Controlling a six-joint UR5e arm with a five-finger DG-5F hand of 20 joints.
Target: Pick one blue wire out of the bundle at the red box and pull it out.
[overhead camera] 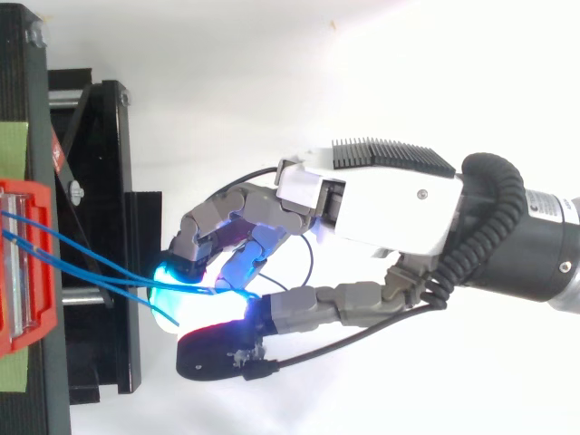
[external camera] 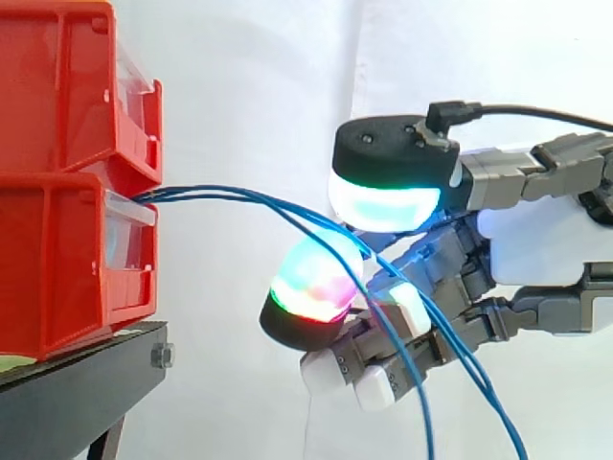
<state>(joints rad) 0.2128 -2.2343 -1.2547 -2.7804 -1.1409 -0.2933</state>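
A bundle of thin blue wires (external camera: 239,195) leaves the gap between the two stacked red boxes (external camera: 57,259) and runs right, then hangs down past the hand to the bottom edge. My hand (external camera: 546,240) reaches in from the right with curled fingers. Its cyan-glowing pad (external camera: 383,206) sits above and its green-and-red pad (external camera: 311,287) below, and the wires pass through where the two meet. Seen from above, the wires (overhead camera: 82,258) stretch from the red box (overhead camera: 27,263) to the pads of the hand (overhead camera: 390,204). I cannot tell how many wires are pinched.
The red boxes stand on a black stand (external camera: 77,383) at the left, its frame (overhead camera: 100,181) jutting toward the hand. A white curtain hangs behind. Open space lies between the box front and the fingertips.
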